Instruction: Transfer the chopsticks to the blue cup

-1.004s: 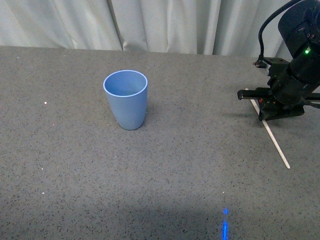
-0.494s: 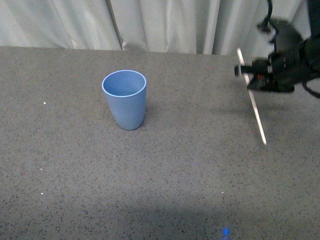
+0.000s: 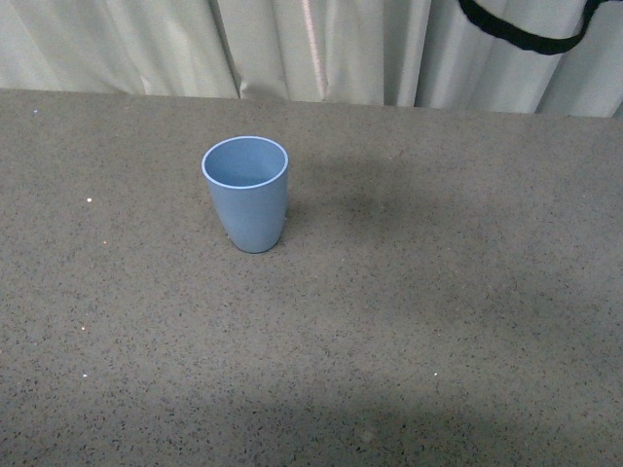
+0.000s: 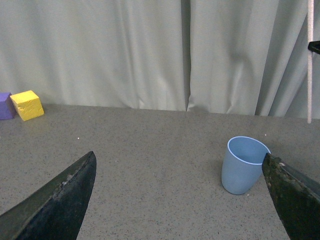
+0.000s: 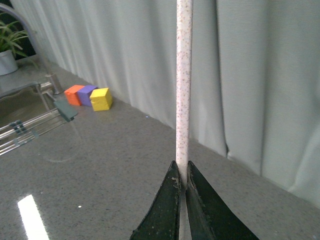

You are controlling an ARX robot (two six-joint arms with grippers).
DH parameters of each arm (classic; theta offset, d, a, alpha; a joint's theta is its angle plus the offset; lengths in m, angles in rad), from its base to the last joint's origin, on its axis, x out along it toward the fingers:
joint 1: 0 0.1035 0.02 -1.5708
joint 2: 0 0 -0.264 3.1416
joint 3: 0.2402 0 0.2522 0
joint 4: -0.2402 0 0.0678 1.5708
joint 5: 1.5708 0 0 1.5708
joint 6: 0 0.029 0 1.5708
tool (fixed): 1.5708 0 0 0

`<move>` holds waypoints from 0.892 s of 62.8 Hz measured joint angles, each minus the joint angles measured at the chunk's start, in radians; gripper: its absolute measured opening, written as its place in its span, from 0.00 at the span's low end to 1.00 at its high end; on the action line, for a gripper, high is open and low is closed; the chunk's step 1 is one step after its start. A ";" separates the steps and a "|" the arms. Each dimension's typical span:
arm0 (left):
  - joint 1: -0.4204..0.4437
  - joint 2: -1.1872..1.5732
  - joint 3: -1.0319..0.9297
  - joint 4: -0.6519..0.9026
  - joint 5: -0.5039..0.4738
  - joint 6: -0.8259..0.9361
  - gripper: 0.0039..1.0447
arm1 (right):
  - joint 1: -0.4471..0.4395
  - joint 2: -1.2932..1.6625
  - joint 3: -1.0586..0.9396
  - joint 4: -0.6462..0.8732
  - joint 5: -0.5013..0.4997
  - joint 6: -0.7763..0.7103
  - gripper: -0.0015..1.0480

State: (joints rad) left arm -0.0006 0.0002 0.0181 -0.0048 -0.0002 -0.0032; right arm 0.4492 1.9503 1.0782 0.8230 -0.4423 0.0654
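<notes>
In the front view, the blue cup [image 3: 245,193] stands upright on the grey speckled table [image 3: 438,321], mouth up, left of the middle. Behind it hangs a pale curtain [image 3: 117,44], and a black cable [image 3: 511,35] loops across the top right corner. Neither gripper shows here. The chopstick [image 3: 311,34] appears only as a thin, blurred pale streak against the curtain at the top edge, high above the table and apart from the cup.

In the left wrist view, the left gripper [image 4: 178,156] is spread wide, one dark finger low at each side of the picture, with nothing held between the fingers [image 4: 60,200]. The cup [image 4: 244,165] sits on the table close by one fingertip. The chopstick [image 4: 310,60] hangs upright in front of the curtain, off the table and near the cup's far side. A yellow block [image 4: 27,105] and a purple block [image 4: 5,105] rest together by the curtain.

In the right wrist view, the right gripper [image 5: 181,172] has its two black fingers pinched together on the chopstick [image 5: 182,85] — the stick rises straight from the tips, speckled and pale. Orange [image 5: 75,94], purple [image 5: 87,93] and yellow [image 5: 101,99] blocks sit in a row far down the table.
</notes>
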 joint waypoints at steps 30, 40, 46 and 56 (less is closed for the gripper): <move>0.000 0.000 0.000 0.000 0.000 0.000 0.94 | 0.057 0.219 0.094 0.060 -0.021 -0.010 0.01; 0.000 0.000 0.000 0.000 0.000 0.000 0.94 | 0.056 0.251 0.102 0.042 -0.021 -0.013 0.01; 0.000 0.000 0.000 0.000 0.000 0.000 0.94 | 0.054 0.261 0.105 0.031 -0.021 -0.018 0.01; 0.000 0.000 0.000 0.000 0.000 0.000 0.94 | 0.050 0.272 0.107 0.001 -0.004 -0.027 0.01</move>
State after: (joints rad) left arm -0.0006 0.0002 0.0181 -0.0048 -0.0002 -0.0032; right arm 0.4995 2.2223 1.1851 0.8238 -0.4465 0.0383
